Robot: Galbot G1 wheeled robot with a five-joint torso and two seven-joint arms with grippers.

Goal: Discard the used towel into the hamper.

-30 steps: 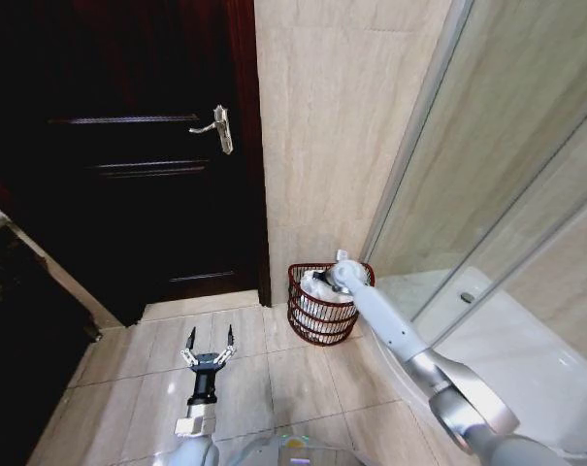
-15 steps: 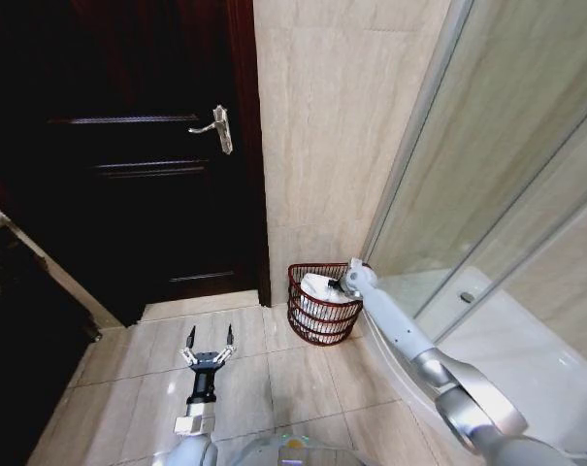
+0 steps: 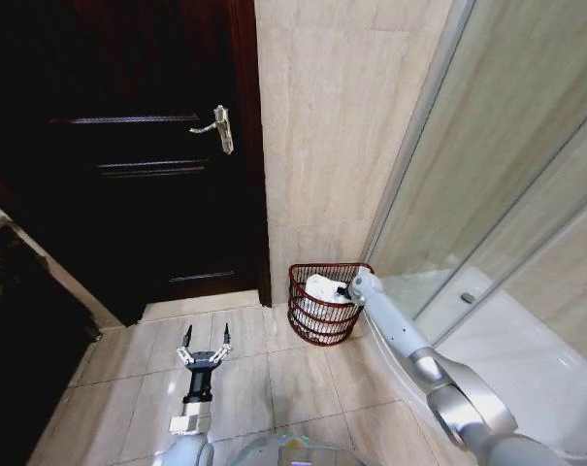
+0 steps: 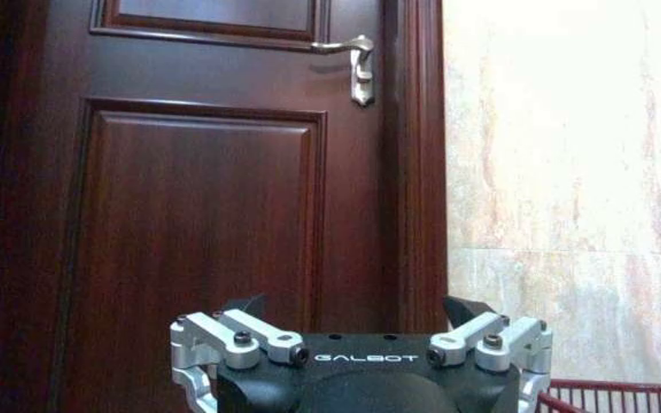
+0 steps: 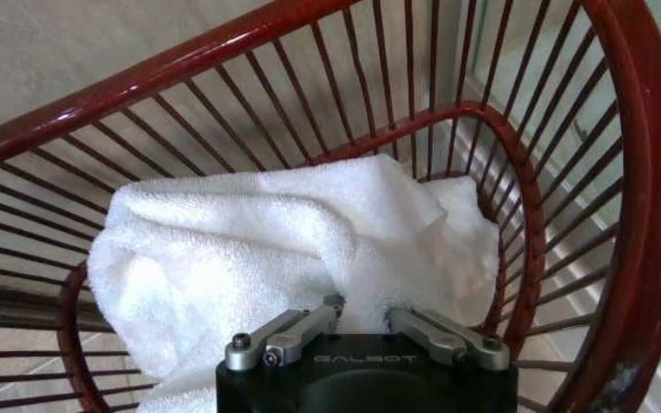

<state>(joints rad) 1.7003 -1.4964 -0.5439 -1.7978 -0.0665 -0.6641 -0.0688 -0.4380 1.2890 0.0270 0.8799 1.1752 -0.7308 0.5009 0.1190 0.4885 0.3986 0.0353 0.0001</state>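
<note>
Now towel (image 5: 273, 249) inside hamper (image 5: 169, 73), right gripper (image 5: 360, 311) just above it.

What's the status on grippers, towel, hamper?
Right gripper at the hamper rim, fingertips in the towel. Towel inside hamper. Left gripper open, idle over floor. Nothing in the way.

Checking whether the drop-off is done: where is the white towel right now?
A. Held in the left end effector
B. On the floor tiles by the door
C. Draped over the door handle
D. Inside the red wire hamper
D: the white towel lies bunched inside the hamper, its bars all around it, with the right end effector at it.
</note>
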